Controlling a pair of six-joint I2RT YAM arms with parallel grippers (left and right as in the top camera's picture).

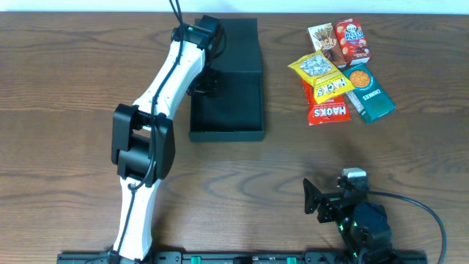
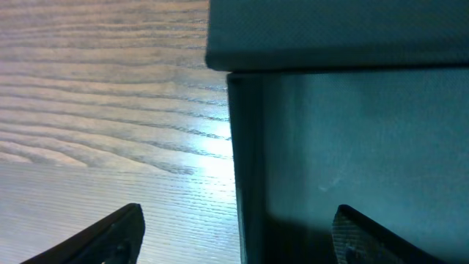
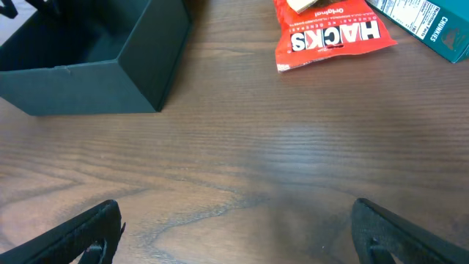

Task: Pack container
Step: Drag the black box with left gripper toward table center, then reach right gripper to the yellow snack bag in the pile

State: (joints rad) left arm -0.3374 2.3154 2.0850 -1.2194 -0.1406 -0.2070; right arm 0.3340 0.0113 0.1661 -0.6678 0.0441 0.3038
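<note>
- The container stands open on the table, left of centre in the far half. Its lid is folded back flat on the far side.
- The interior of the container that shows in the overhead view holds nothing.
- The left arm reaches from the near left edge to the container's left wall.
- The left gripper is spread wide and straddles that wall: one finger is over the wood outside, the other is inside the box. Contact with the wall cannot be determined.
- The right gripper is spread wide and holds nothing. It sits low over bare wood at the near right, well apart from the container.
- A group of snacks lies at the far right: a red HACKS packet, a yellow packet overlapping it, a teal cookie packet, a red box and a brown box.
</note>
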